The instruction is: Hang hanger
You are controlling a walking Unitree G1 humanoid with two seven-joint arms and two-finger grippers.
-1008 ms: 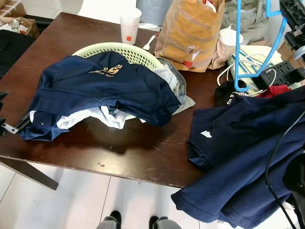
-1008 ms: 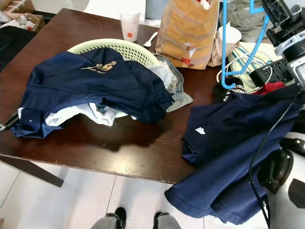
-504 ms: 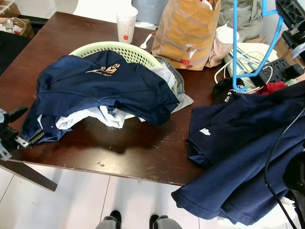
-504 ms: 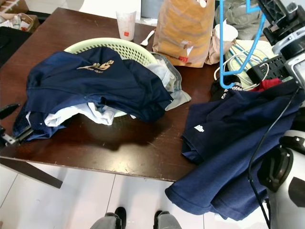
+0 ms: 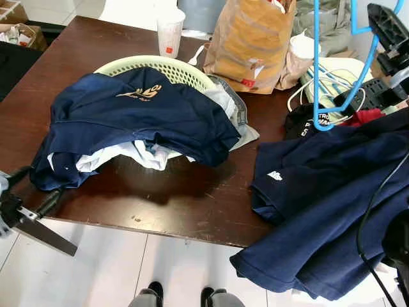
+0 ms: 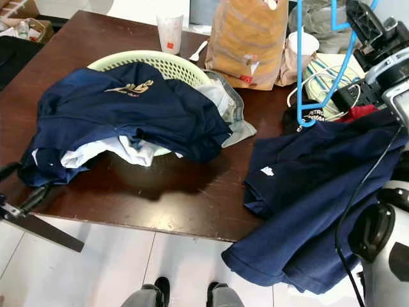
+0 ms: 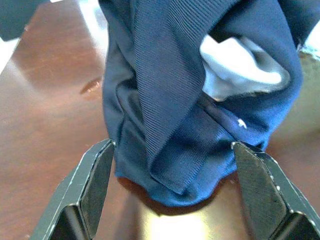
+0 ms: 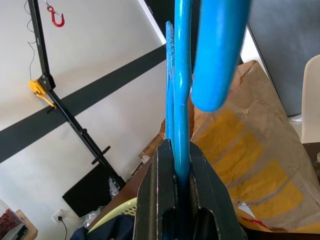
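Observation:
A blue hanger (image 5: pixel 316 57) hangs upright over the table's far right. My right gripper (image 5: pixel 377 19) is shut on its upper part, and in the right wrist view the blue rod (image 8: pixel 181 75) runs between the two fingers. My left gripper (image 5: pixel 33 188) is open at the table's front left edge. It points at the hanging edge of a navy shirt (image 5: pixel 140 112) that is draped over a pale green basket (image 5: pixel 185 70). In the left wrist view the shirt's folded hem (image 7: pixel 175 150) sits between the spread fingers (image 7: pixel 87 185), apart from them. A second navy shirt (image 5: pixel 332 192) lies over the table's right front corner.
On the dark wooden table (image 5: pixel 185 192) stand a brown paper bag (image 5: pixel 252 41), a paper cup (image 5: pixel 169 32) and a second cup (image 5: pixel 305 48) at the back. A power strip (image 5: pixel 377 93) and cables lie under the hanger. White tiled floor and my feet (image 5: pixel 153 293) show below.
My left gripper has moved down and right along the table's front left edge, further into view, by the shirt's hanging hem. The hanger stays held in the right gripper.

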